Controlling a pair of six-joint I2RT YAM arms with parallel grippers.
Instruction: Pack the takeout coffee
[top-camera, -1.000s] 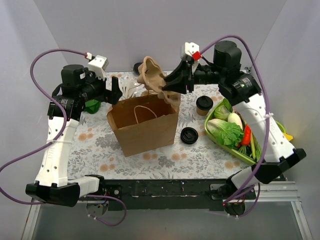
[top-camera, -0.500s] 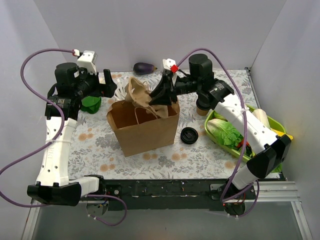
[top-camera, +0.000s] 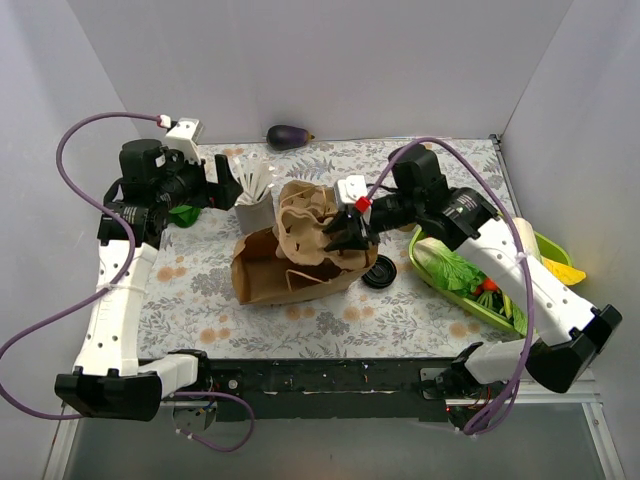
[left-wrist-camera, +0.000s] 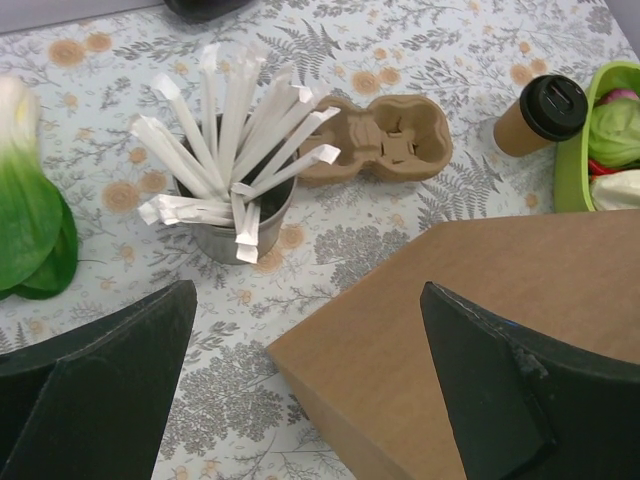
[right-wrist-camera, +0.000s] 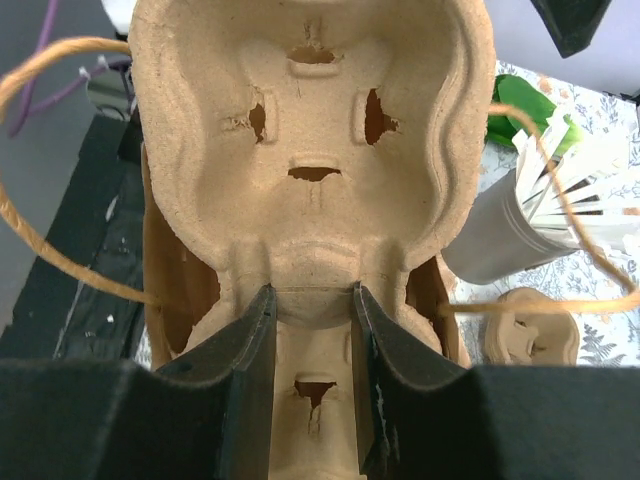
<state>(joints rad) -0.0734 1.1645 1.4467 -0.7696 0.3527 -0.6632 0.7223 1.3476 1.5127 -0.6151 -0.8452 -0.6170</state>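
Both arms reach over the middle of the table. The right gripper (right-wrist-camera: 312, 340) has its jaws pinched narrow on the centre rib of a cardboard carrier (right-wrist-camera: 310, 150), over the brown paper bag (top-camera: 270, 280). The left gripper (left-wrist-camera: 308, 295) gapes wide and empty near the cup of white sticks (left-wrist-camera: 225, 190). The takeout coffee (left-wrist-camera: 540, 112) stands upright, black-lidded, toward the right edge, just beside the green tray (left-wrist-camera: 572, 140).

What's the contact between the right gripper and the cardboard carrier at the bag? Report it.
Touching. The right wrist view shows the right gripper clamped on the middle ridge of the cardboard carrier, pressed against both sides, no gap.
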